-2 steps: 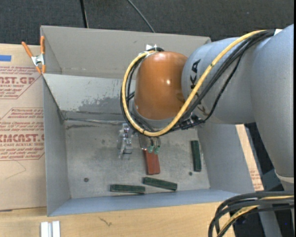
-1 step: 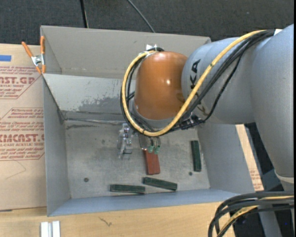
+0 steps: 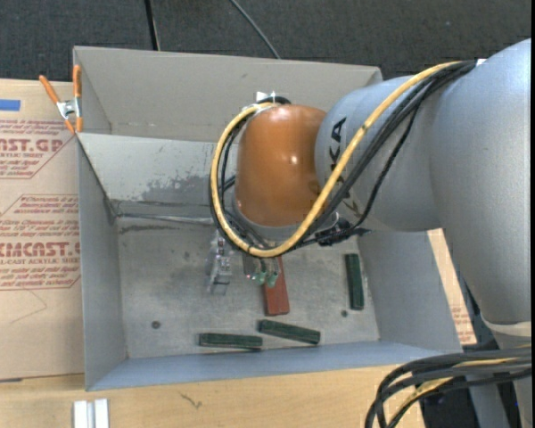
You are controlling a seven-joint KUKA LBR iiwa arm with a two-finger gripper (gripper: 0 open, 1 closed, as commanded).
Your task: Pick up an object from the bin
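Reddish-brown block [image 3: 276,298] on the bin [image 3: 98,266] floor, near the tool [image 3: 219,270], tool's spread or closure indiscernible.

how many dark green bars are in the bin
3. One dark green bar lies along the near wall, another just right of it, the third near the right wall. The arm may hide more.

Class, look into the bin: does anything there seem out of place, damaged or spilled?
Nothing stands out. A reddish-brown rectangular block and three dark green flat bars lie loose and flat on the floor of the grey metal bin, none visibly broken.
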